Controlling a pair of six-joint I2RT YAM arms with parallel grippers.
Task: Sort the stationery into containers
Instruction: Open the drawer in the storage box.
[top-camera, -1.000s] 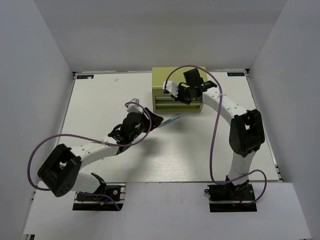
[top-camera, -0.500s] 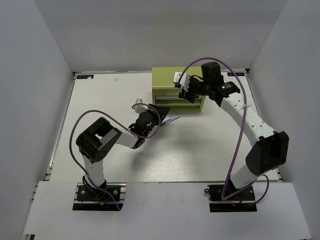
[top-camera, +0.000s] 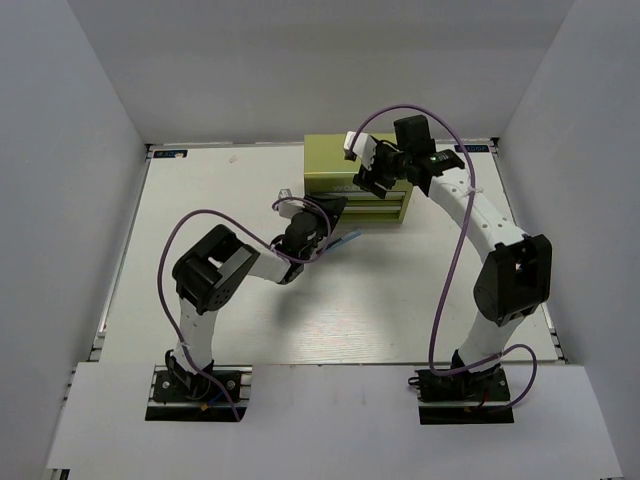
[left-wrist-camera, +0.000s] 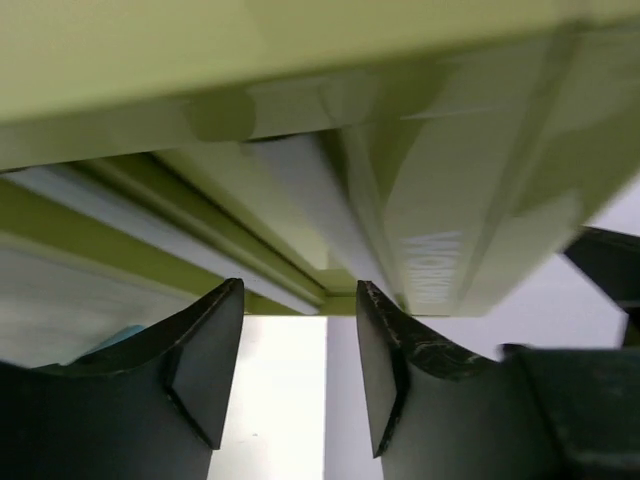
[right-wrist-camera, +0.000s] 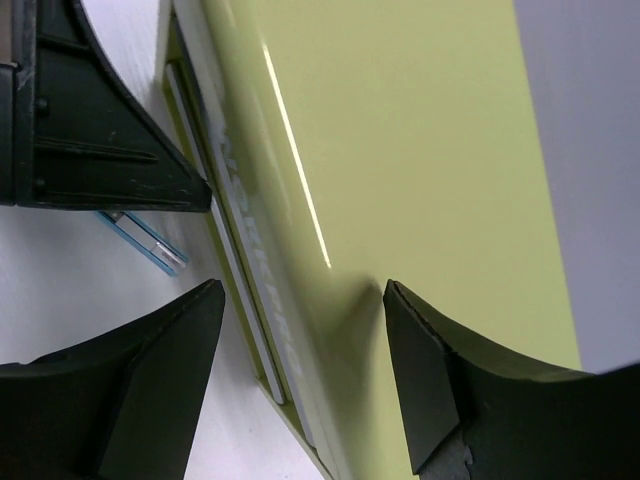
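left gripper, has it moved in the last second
Yes, the left gripper has moved up and right in the top view, closing on the front of the yellow-green chest.

Both arms are the same kit: the left arm (top-camera: 258, 268) and right arm (top-camera: 472, 212) have smooth white links between chunky black joint housings (top-camera: 210, 275). Each trails a purple cable (top-camera: 398, 107) that loops out wide, and each is bolted to a black base (top-camera: 195, 385). Up close the left end effector (left-wrist-camera: 300, 300) and right end effector (right-wrist-camera: 302, 290) have matte black wedge fingers (left-wrist-camera: 410, 380) with pale scuffs.
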